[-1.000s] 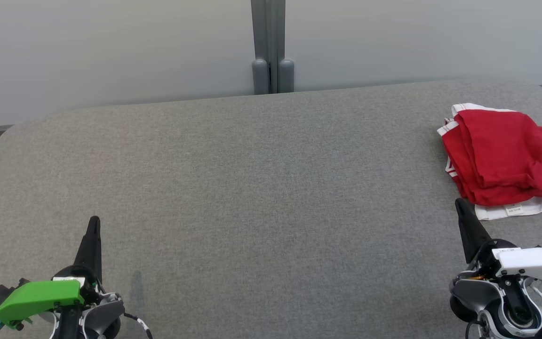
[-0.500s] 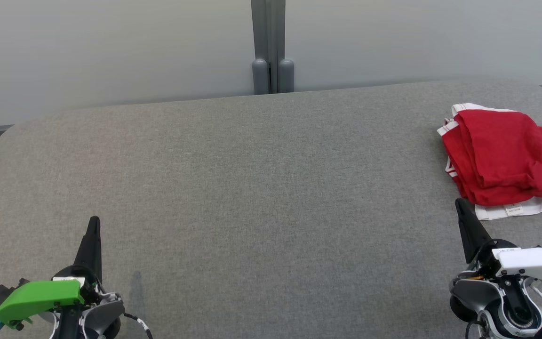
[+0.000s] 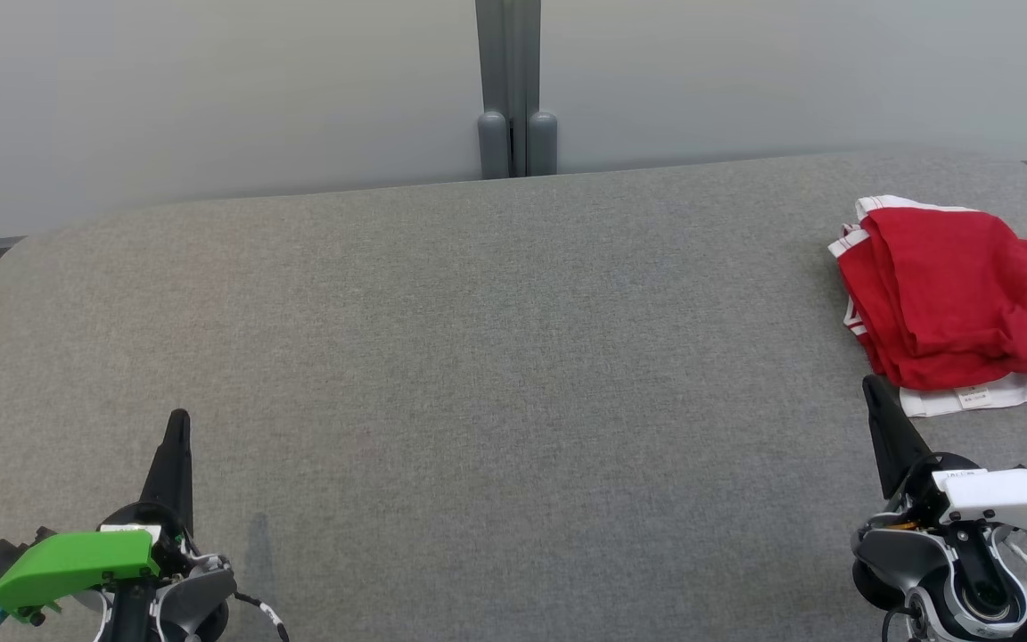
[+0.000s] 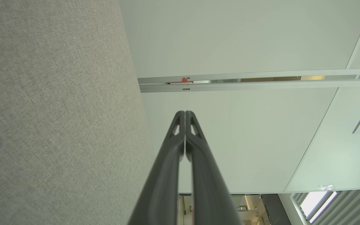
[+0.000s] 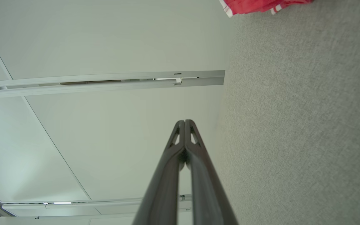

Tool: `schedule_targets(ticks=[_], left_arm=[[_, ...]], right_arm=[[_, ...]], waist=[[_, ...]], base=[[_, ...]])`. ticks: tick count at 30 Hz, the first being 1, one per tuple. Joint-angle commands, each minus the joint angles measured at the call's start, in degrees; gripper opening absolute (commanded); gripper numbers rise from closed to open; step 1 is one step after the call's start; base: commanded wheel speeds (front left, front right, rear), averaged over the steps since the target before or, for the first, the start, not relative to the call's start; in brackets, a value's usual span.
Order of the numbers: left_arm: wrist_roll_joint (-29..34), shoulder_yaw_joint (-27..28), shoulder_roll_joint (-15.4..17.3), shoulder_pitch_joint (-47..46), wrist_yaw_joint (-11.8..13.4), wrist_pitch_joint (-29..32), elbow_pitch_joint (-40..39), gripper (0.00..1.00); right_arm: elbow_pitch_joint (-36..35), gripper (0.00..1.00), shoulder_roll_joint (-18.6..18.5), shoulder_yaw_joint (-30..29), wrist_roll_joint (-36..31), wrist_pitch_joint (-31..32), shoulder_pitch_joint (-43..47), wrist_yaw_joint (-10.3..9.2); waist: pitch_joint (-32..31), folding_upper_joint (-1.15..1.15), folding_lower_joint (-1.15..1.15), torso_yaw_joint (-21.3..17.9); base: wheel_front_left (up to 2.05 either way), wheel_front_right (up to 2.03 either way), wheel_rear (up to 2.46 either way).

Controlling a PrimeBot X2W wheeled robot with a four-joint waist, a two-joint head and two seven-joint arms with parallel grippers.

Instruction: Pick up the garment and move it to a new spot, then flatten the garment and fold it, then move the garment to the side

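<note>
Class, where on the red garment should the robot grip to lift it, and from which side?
Probably the white band at the near edge of the red garment, approached by the right gripper from the robot's side, jaws opened first. It lies flat; the red part is bunched in layers.

You are looking at a grey, cloth-covered counter with rounded far corners; its weave is plain and even from the near edge to the far one. Behind the far edge stand pale wall panels. Between them, near the middle of that edge, rises a grey upright post — it ends in two rounded caps just above the counter. In the left wrist view you can make out pale slats beside a bright pane, beyond the panels.
</note>
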Motion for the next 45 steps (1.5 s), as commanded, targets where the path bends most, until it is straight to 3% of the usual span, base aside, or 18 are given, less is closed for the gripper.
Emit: schedule_targets(ticks=[1, 45], left_arm=[[0.39, 0.19, 0.05, -0.64, -0.36, 0.22, 0.07, 0.0], [0.4, 0.2, 0.05, -0.64, -0.36, 0.23, 0.07, 0.0]], right_arm=[[0.1, 0.0, -0.03, -0.13, -0.23, 0.18, -0.31, 0.02], [0.1, 0.0, 0.02, -0.18, -0.31, 0.25, -0.32, 0.03]], waist=[[0.0, 0.0, 0.0, 0.0], [0.0, 0.0, 0.0, 0.0]], base=[[0.0, 0.0, 0.0], [0.0, 0.0, 0.0]])
